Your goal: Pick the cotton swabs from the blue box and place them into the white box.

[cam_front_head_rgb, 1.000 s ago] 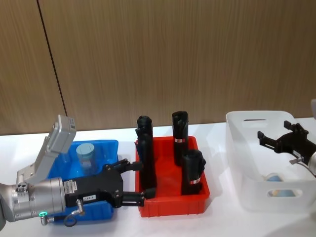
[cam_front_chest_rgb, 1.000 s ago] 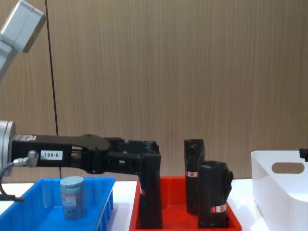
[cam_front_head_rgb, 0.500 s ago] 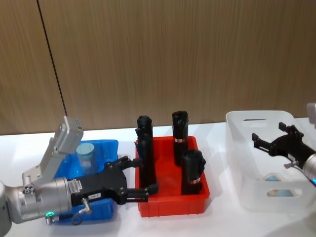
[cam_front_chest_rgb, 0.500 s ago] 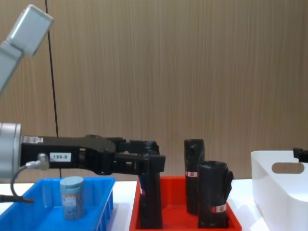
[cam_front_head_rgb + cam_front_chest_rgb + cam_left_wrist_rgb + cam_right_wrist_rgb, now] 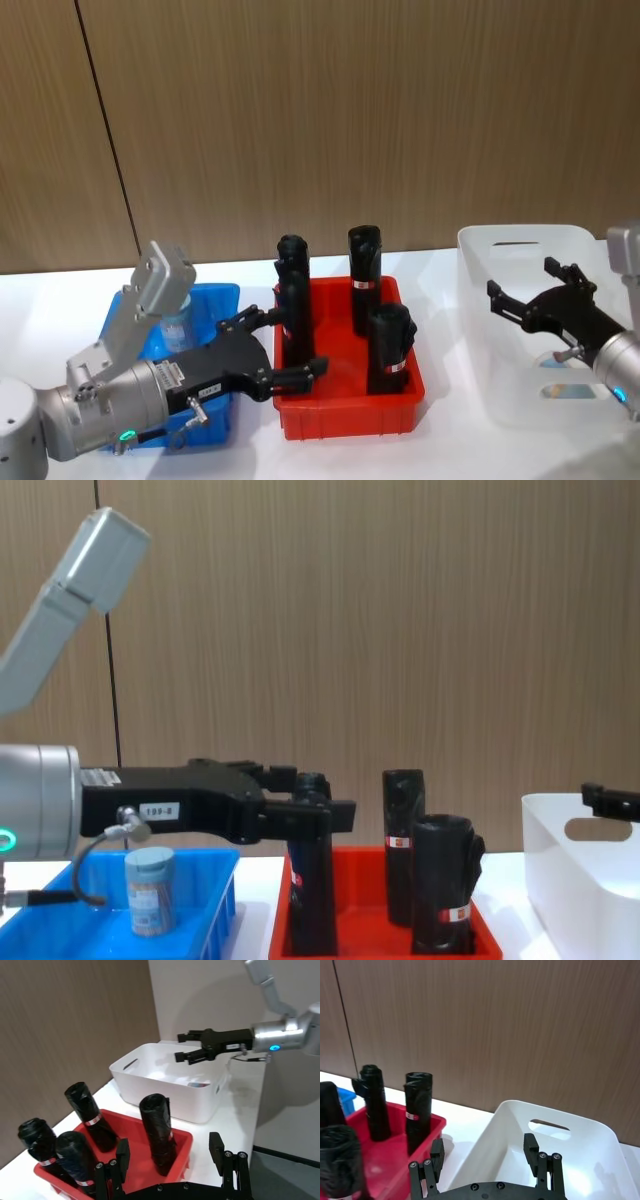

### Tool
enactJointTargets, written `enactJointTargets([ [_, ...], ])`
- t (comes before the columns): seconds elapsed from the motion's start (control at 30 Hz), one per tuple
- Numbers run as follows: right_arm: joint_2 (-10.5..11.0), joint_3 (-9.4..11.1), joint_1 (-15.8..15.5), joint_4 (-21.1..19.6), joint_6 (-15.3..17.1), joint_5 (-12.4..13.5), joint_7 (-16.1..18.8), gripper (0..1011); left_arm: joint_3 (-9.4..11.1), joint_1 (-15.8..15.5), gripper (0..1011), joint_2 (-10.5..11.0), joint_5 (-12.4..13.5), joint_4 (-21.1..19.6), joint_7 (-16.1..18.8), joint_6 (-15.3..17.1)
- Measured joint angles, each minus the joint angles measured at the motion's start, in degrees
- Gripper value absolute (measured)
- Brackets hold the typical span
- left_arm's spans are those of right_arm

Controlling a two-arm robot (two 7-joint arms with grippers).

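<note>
One cotton swabs jar (image 5: 178, 322) (image 5: 150, 890), clear with a grey-blue lid, stands upright in the blue box (image 5: 218, 297) (image 5: 218, 898) at the left. My left gripper (image 5: 283, 346) (image 5: 322, 814) (image 5: 170, 1152) is open and empty. It hovers past the blue box's right end, over the left side of the red tray, and is clear of the jar. Over the white box (image 5: 515, 395) (image 5: 590, 885) (image 5: 555, 1142) (image 5: 165, 1085) on the right, my right gripper (image 5: 522, 288) (image 5: 484, 1150) (image 5: 192, 1049) hangs open with nothing in it.
A red tray (image 5: 345, 415) (image 5: 385, 1145) with several tall black rolls (image 5: 365, 262) (image 5: 402, 840) stands between the two boxes, and the left fingers are close to its front-left roll. All of this sits on a white table (image 5: 450, 440) before a wooden wall.
My left gripper has moved right, from beside the blue box to over the red tray's left side. My right gripper has moved left across the white box. Both stayed open.
</note>
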Motion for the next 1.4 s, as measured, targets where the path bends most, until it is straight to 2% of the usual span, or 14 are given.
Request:
enactJointTargets([
  [0.93, -1.87, -0.09, -14.10, -21.12, 0.94, -0.49, -7.83, 1002, 2.85, 3.31, 1000, -2.28, 5.10, -4.49, 21.31, -3.81],
  [1.13, -2.10, -0.10, -15.81, -23.65, 1.05, -0.53, -8.78, 1001, 3.36, 3.89, 1000, -2.68, 6.06, -5.33, 25.26, -4.51],
  [1.4, -2.15, -0.11, -16.19, -24.18, 1.07, -0.53, -9.02, 1002, 4.19, 4.86, 1000, -3.34, 7.55, -6.63, 31.56, -5.63],
])
